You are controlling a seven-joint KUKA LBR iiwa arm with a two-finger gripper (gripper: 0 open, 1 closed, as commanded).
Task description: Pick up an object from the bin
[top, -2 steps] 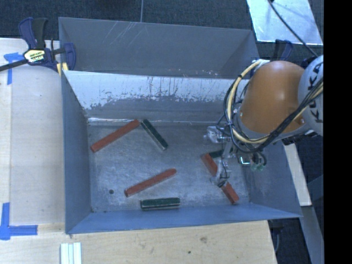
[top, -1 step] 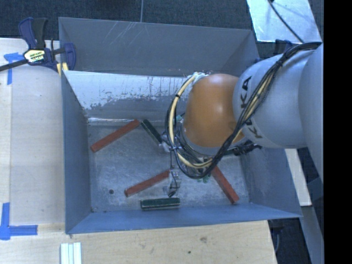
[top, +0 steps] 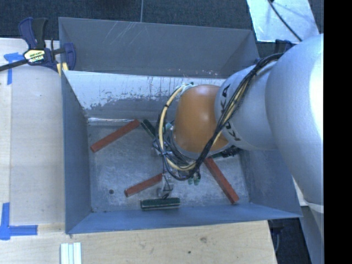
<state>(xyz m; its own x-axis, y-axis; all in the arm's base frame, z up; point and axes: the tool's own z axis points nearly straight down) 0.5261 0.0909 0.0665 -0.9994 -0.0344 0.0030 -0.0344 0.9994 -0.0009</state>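
My gripper (top: 165, 190) reaches down under the arm's wrist, near the bin's front wall. It hangs just above a short dark bar (top: 160, 203) that lies flat along that wall. A red-brown stick (top: 142, 186) lies slanted immediately to the gripper's left, its right end close to the gripper. I see nothing held in the gripper.
A second red-brown stick (top: 114, 136) lies slanted at the back left of the bin floor. A third (top: 223, 181) lies at the right, partly under the arm. A dark narrow piece (top: 147, 127) shows near the back wall. The arm with its orange cover and cables hides the floor's middle.
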